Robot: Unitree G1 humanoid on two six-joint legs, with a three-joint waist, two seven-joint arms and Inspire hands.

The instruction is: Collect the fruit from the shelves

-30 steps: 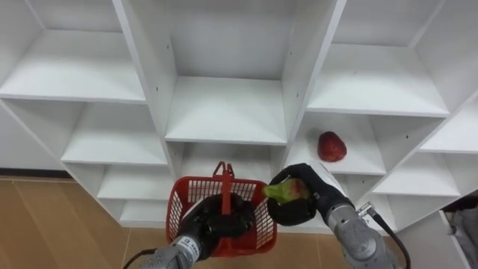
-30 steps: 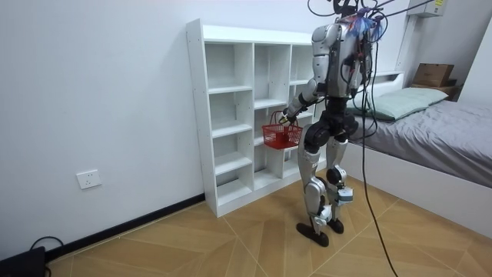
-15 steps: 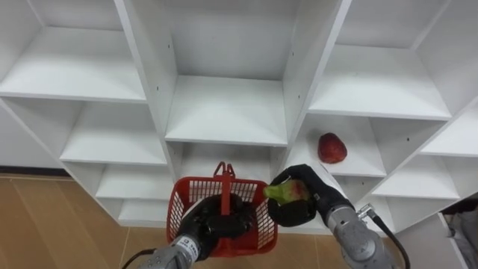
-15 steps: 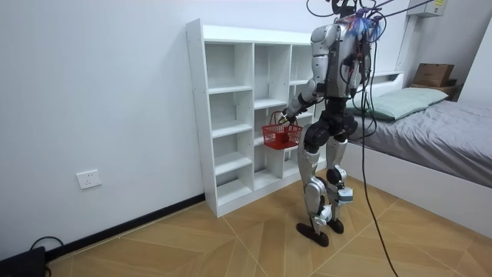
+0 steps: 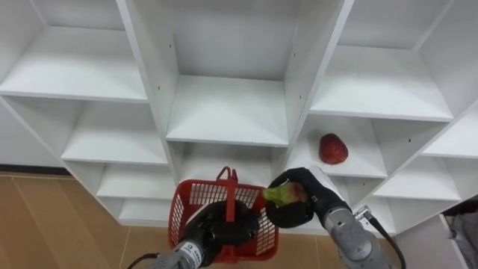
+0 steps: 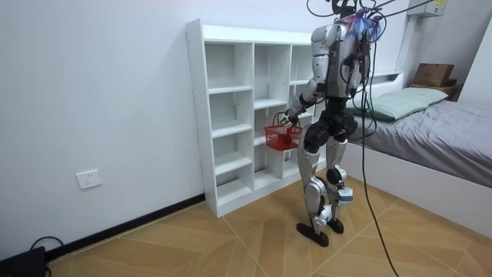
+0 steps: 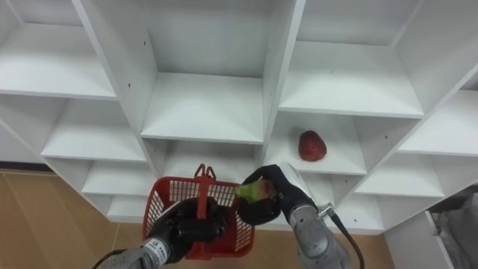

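Observation:
I stand before the white closet (image 5: 224,112) with a red plastic basket (image 5: 196,203) held up in front of its lower shelves. My left hand (image 5: 216,232) is curled round the basket's upright handle (image 5: 229,190). My right hand (image 5: 295,203) is shut on a green and red fruit (image 5: 282,193) at the basket's right rim. A red fruit (image 5: 332,148) lies on a shelf in the right column, above and right of that hand. In the room view the basket (image 6: 281,137) hangs at waist height by the shelves.
The closet's other compartments (image 5: 228,45) stand bare, with white dividers (image 5: 146,75) between them. Wooden floor (image 5: 45,224) lies at the lower left. A bed (image 6: 430,138) stands at the room view's right, behind me.
The basket has tilted and shifted slightly right, towards the fruit in my right hand. The right hand has hardly moved.

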